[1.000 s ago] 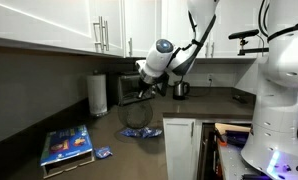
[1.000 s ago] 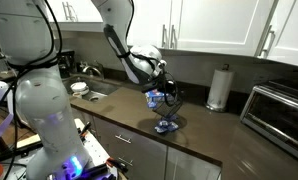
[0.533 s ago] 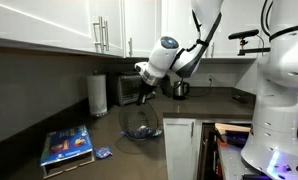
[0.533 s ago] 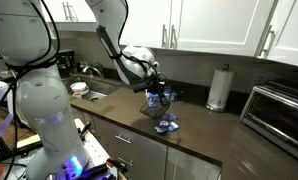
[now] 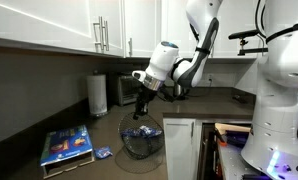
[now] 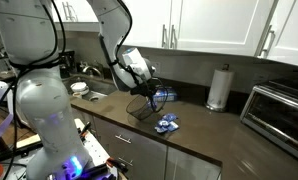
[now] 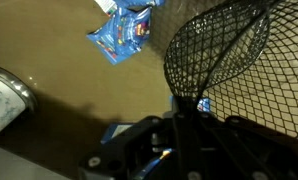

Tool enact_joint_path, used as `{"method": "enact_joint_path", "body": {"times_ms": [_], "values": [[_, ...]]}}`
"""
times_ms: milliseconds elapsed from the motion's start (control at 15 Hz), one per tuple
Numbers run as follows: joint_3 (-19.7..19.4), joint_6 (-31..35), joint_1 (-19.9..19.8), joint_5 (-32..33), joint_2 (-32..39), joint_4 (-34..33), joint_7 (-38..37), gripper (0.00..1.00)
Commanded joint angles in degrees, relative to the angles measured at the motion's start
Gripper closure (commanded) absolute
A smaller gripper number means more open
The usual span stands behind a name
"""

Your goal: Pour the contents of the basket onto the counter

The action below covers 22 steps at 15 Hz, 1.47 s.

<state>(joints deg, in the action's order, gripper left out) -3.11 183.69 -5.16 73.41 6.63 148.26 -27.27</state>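
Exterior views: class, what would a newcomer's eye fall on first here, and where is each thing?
The gripper grips the wire-mesh basket by its rim, holding it tilted over the dark counter. Small blue and white packets lie on the counter beside the basket. A large flat blue package sits farther along, near the back wall.

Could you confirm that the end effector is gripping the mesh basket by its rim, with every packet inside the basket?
Not quite. The end effector does grip the mesh basket by its rim, but not every packet is inside: some packets lie outside it on the counter, as the wrist view shows.
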Motion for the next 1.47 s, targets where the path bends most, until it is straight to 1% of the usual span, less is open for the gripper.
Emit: {"method": "enact_joint_path", "body": {"times_ms": [0, 67, 133, 267, 467, 667, 800, 867, 1067, 1133, 1200, 1333, 1400], "values": [[1.96, 4.29, 0.44, -11.58, 6.20, 1.48, 12.79, 0.98], [2.83, 4.43, 0.73, -14.51, 7.09, 2.15, 15.05, 0.98], [8.85, 3.78, -3.90, -14.52, 8.69, 1.73, 14.53, 0.98], [15.69, 2.14, -8.14, -16.91, 10.21, 1.44, 15.56, 0.98], [28.30, -0.08, -17.96, -18.86, 12.78, 0.74, 16.53, 0.98], [42.23, -4.70, -29.70, -23.18, 17.18, -1.14, 20.58, 0.98], [51.58, -9.46, -37.68, -28.24, 21.04, -3.07, 26.13, 0.98], [56.25, -12.86, -41.57, -31.16, 22.75, -4.17, 29.23, 0.98], [69.96, -26.05, -52.74, -39.98, 26.86, -8.14, 37.59, 0.98], [72.38, -29.94, -54.57, -42.01, 27.45, -9.58, 39.10, 0.98], [72.91, -31.64, -53.66, -49.74, 25.26, -10.44, 44.24, 0.98], [73.72, -35.82, -53.86, -58.30, 23.47, -13.03, 49.90, 0.98], [73.65, -37.71, -53.57, -61.31, 23.03, -14.37, 51.71, 0.98]]}}
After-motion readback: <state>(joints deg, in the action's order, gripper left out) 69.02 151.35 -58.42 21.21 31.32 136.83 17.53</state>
